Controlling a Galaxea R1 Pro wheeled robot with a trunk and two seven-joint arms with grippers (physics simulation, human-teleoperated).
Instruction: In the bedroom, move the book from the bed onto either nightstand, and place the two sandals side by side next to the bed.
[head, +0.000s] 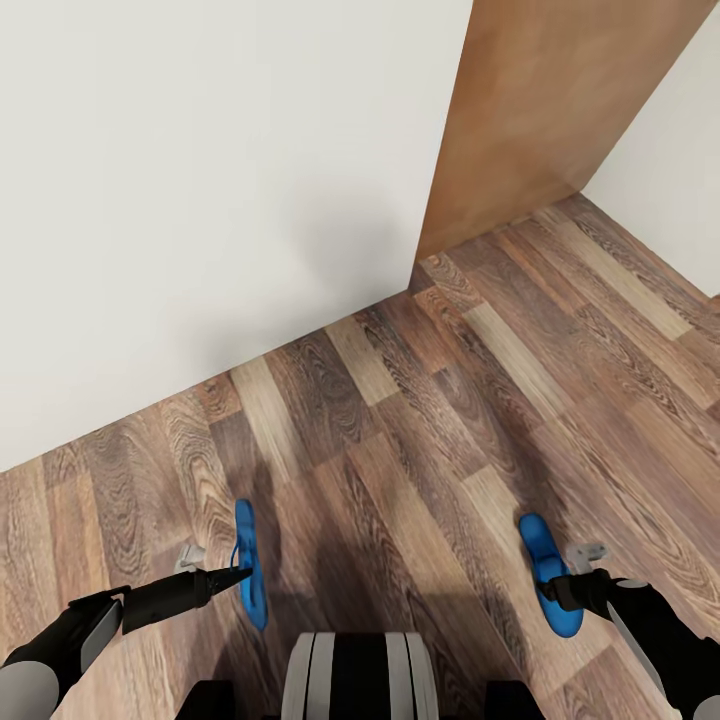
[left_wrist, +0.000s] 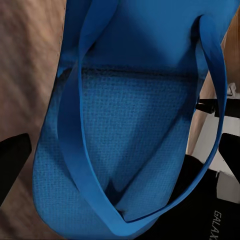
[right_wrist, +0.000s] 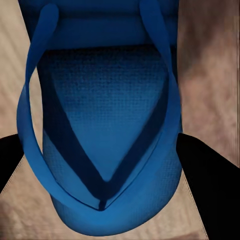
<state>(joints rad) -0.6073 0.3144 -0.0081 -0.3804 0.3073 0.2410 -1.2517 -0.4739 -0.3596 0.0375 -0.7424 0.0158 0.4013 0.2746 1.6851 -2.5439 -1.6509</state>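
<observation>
Each of my grippers carries one bright blue sandal above the wood-plank floor (head: 450, 400). My left gripper (head: 240, 574) is shut on the left sandal (head: 248, 545), which hangs edge-on with its length running away from me. From the left wrist, that sandal (left_wrist: 125, 125) shows its sole and thong straps at very close range. My right gripper (head: 557, 590) is shut on the other sandal (head: 545, 560), seen close up from the right wrist (right_wrist: 105, 130) between two black fingers (right_wrist: 210, 185). The book, the bed and the nightstand are out of view.
A white wall (head: 200, 200) stands close ahead, meeting the floor on a diagonal line. A brown wooden door (head: 540, 110) stands at the upper right, with more white wall (head: 670, 130) beyond it. My trunk (head: 350, 675) is at the lower edge.
</observation>
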